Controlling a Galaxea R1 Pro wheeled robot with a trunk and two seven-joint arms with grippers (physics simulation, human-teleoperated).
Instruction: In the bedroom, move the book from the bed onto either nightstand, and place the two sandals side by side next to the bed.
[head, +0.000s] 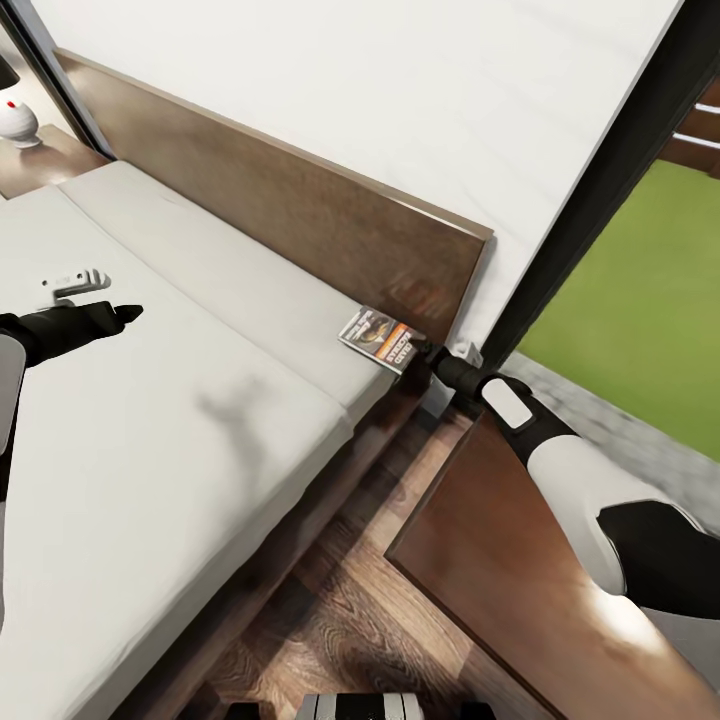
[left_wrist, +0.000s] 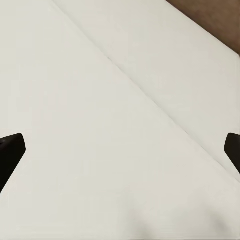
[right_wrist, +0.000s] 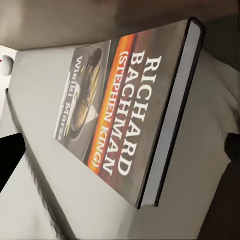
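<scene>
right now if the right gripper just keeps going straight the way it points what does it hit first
Most likely the book: the right gripper, jaws open, points at it where it lies on the bed corner, with the headboard behind. The remaining gap is hard to judge.

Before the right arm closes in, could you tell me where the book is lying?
In the head view the book lies on the bed at the mattress's corner by the headboard, just ahead of the right gripper.

The book (right_wrist: 130, 110) had a glossy printed cover; the bed (head: 180, 420) showed a matt, smooth mattress and polished wood headboard; the floor (head: 340, 620) was grainy plank.
</scene>
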